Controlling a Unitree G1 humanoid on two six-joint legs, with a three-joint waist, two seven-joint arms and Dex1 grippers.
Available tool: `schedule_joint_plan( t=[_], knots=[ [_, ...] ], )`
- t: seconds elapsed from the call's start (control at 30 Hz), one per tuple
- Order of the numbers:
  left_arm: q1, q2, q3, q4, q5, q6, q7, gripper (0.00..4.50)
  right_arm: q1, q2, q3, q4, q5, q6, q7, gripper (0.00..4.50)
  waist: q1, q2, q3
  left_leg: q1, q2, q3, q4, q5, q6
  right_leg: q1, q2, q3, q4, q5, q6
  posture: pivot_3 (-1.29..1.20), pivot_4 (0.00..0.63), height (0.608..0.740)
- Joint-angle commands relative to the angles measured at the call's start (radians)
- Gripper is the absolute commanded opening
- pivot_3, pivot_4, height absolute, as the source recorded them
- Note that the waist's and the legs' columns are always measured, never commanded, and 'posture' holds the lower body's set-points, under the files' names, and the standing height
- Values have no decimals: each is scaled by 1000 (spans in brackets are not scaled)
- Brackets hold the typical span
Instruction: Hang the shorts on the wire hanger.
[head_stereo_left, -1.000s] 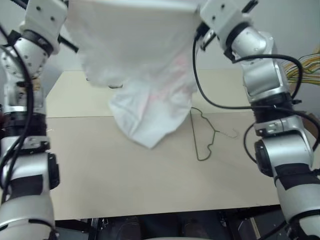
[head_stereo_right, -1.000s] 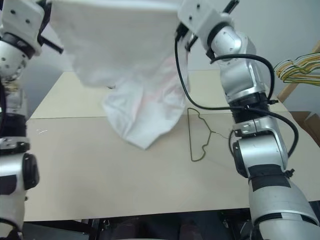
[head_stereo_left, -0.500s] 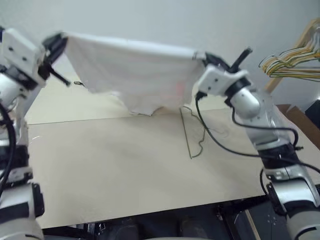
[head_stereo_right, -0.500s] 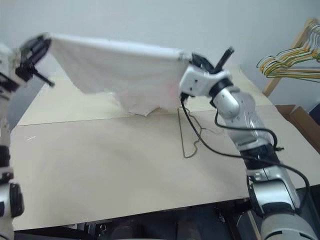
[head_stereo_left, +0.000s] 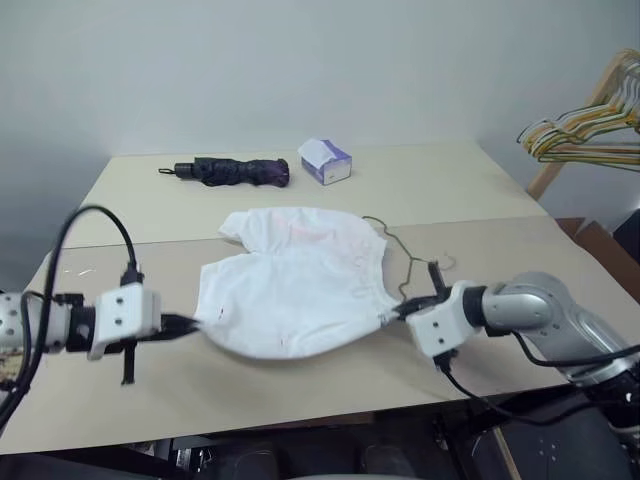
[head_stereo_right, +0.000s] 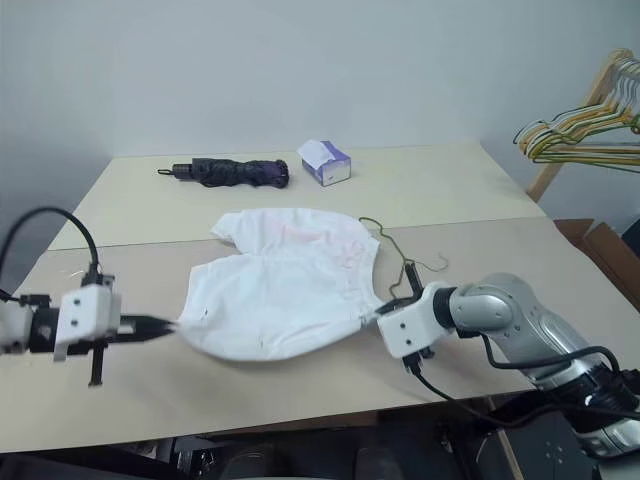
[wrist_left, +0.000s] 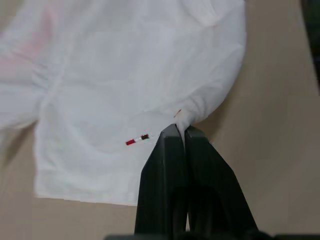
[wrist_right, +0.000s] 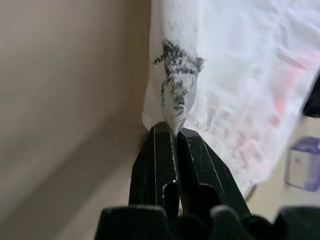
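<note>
White shorts (head_stereo_left: 295, 285) flat on table (head_stereo_left: 250, 390), L gripper (head_stereo_left: 192, 323) pinching 9 o'clock edge, R gripper (head_stereo_left: 392, 314) pinching 3 o'clock edge, wire hanger (head_stereo_left: 405, 262) partly underneath.

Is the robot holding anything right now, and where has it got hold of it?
Yes: the shorts. The left gripper pinches the hem of one leg, the right gripper one end of the waistband.

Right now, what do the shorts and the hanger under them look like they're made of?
The shorts: thin white cloth, matte, probably light cotton or a blend; they wrinkle, lie limp, and bunch into small tufts where the left gripper and right gripper pinch them. The hanger: thin dark wire, likely metal, judging by its slim bent outline.
</note>
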Motion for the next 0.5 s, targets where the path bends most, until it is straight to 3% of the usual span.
schedule_joint_plan(
  t=[0.03,0.23,0.4,0.5],
  knots=[
    [104,16,85,-115,-43,39,-76,17,31,-49,-52,-67,70,-7,77,0,1,0,0,0,0,0,0,0,0,0,0,0,0,0,0,28,0,740],
    [273,1,224,-224,-92,102,-182,17,93,-110,-82,-129,186,17,189,0,5,0,0,3,1,0,0,-2,-2,0,0,0,0,-5,2,41,0,740],
    [277,24,337,-252,-177,194,-272,17,110,-154,-140,-158,347,50,284,0,23,0,0,5,1,0,1,-4,-7,0,0,0,-1,-5,2,48,0,740],
    [242,38,343,-244,-183,208,-294,17,99,-155,-159,-152,381,71,311,0,27,0,0,5,1,0,1,-5,-7,0,0,0,-1,-6,2,49,0,740]
  ],
)
